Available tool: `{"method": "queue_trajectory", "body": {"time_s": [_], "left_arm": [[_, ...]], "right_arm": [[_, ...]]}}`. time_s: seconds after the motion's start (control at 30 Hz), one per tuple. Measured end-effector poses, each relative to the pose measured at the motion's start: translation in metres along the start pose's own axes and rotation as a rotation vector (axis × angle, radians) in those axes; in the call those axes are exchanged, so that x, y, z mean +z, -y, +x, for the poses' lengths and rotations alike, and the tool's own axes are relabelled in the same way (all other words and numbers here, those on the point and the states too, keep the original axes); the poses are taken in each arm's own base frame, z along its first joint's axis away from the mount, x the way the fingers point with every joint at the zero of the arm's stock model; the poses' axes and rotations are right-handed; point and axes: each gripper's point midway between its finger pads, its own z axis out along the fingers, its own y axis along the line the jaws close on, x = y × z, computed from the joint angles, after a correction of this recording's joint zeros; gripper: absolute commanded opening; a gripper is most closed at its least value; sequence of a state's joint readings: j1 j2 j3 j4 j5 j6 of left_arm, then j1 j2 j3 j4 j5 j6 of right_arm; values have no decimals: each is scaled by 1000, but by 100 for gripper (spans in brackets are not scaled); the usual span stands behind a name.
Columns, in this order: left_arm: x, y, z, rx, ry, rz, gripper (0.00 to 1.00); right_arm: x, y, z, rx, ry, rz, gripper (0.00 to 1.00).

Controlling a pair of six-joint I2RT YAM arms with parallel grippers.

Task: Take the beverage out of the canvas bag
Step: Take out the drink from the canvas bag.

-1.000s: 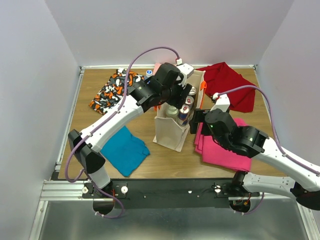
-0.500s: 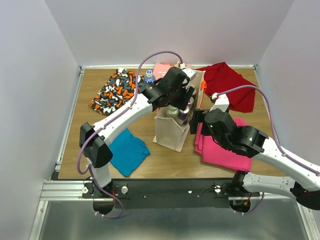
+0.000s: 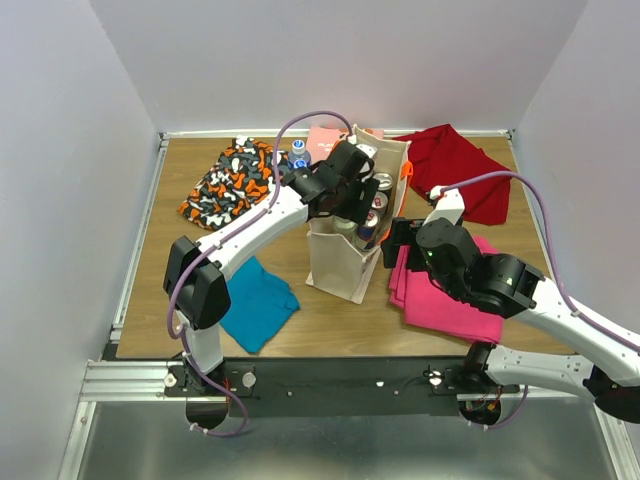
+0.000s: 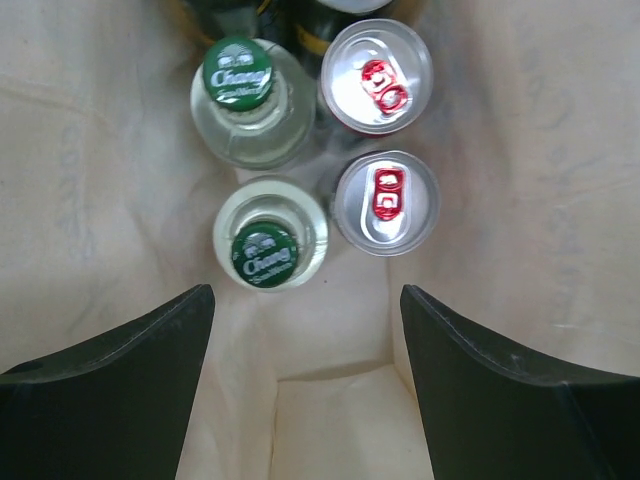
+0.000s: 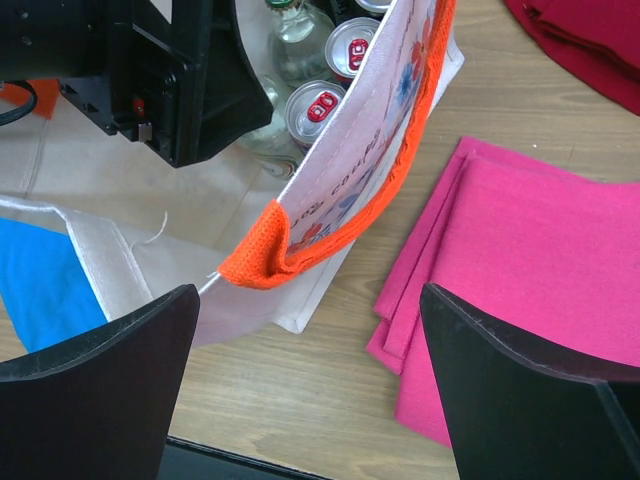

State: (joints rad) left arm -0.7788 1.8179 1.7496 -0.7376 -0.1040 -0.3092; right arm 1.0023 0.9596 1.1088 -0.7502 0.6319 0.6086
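As seen from its own wrist camera, left gripper (image 4: 305, 300): jaws wide apart, nothing between them, pointing at a slant down into the open bag.
Nearest drink: nearer bottle (image 4: 268, 250), clear glass with a green cap, upright just ahead of the gap between the jaws; not touched.
Other drinks: farther bottle (image 4: 238, 85), same green cap, behind it. Nearer can (image 4: 385, 200) and farther can (image 4: 378, 78), both red-tabbed, just beside the bottles. All are upright inside the bag.
Canvas bag (image 3: 335, 265): beige, upright at mid-table, mouth open.
Right gripper (image 5: 308, 300): jaws apart, empty, beside the bag's right wall.
Orange handle (image 5: 255, 265): its end shows between the right fingers; contact cannot be told.
Surroundings: pink cloth (image 3: 450, 300) beneath the right arm; red cloth (image 3: 455, 170), blue cloth (image 3: 255, 300) and patterned cloth (image 3: 225, 180) on the wooden table (image 3: 330, 325).
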Motion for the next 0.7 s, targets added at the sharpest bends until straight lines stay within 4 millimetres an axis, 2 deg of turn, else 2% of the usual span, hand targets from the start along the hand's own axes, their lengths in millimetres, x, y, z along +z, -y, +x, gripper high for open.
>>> {"method": "queue_trajectory", "body": {"time_s": [0.27, 0.53, 0.7], "left_arm": [[4, -14, -2, -52, -2, -3, 81], [5, -13, -2, -53, -2, 6, 75], [13, -14, 5, -52, -18, 2, 75]], "right_arm": [[0, 0, 0, -1, 0, 1, 100], [0, 1, 0, -7, 1, 3, 100], [0, 1, 0, -8, 0, 3, 100]]}}
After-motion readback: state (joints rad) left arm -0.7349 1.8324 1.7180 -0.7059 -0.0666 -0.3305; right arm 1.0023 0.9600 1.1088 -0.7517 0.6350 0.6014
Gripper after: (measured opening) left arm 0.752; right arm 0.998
